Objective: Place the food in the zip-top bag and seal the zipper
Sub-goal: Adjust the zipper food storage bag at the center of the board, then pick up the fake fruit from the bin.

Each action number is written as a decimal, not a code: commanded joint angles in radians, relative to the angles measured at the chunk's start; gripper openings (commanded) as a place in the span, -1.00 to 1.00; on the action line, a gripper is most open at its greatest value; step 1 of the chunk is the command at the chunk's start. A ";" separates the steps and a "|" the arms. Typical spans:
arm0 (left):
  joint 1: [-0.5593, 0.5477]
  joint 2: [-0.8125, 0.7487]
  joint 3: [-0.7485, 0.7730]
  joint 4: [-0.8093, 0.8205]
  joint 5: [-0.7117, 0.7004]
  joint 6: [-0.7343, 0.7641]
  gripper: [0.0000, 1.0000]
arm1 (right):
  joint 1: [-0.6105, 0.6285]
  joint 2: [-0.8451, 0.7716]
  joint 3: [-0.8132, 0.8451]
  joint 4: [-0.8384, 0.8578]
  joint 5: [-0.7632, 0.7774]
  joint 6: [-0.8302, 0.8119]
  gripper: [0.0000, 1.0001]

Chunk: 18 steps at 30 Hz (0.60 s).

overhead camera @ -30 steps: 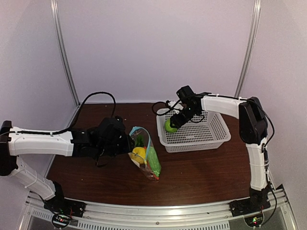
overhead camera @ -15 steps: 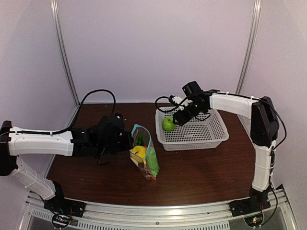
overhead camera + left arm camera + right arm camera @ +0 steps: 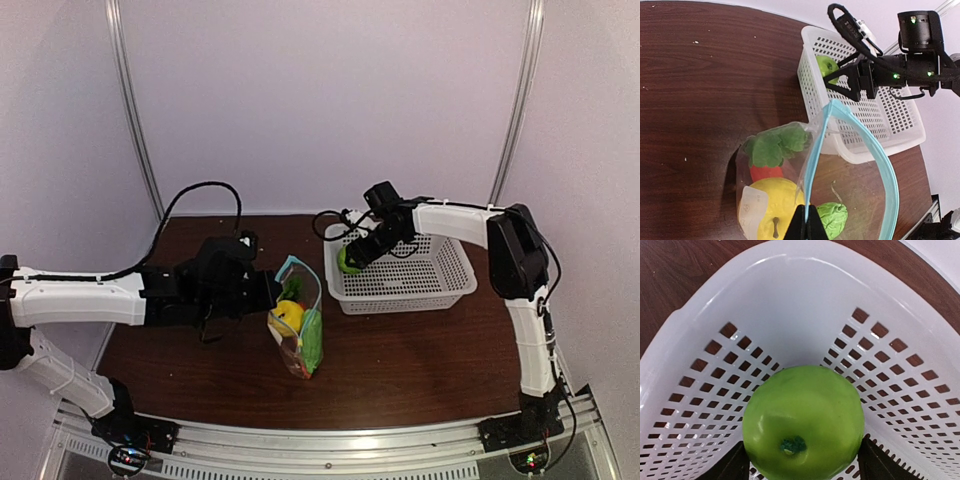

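The clear zip-top bag stands on the table with its mouth open upward. My left gripper is shut on the near side of its teal zipper. Inside the bag lie a yellow lemon, a red carrot with a leafy top and a small green vegetable. The green apple rests in the far-left corner of the white basket. My right gripper is open, its dark fingers standing on either side of the apple.
The perforated white basket sits right of the bag, with the right arm reaching into it from the right. Cables hang off the right wrist. The left arm lies low across the table's left side.
My left gripper has shut on the zipper edge and the bag now stands more upright. The right gripper's jaws have widened around the apple, and the basket has shifted a little.
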 commanded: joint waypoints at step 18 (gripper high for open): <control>0.004 0.021 0.039 0.067 0.073 0.051 -1.00 | -0.005 -0.034 -0.041 0.067 -0.076 0.000 -0.09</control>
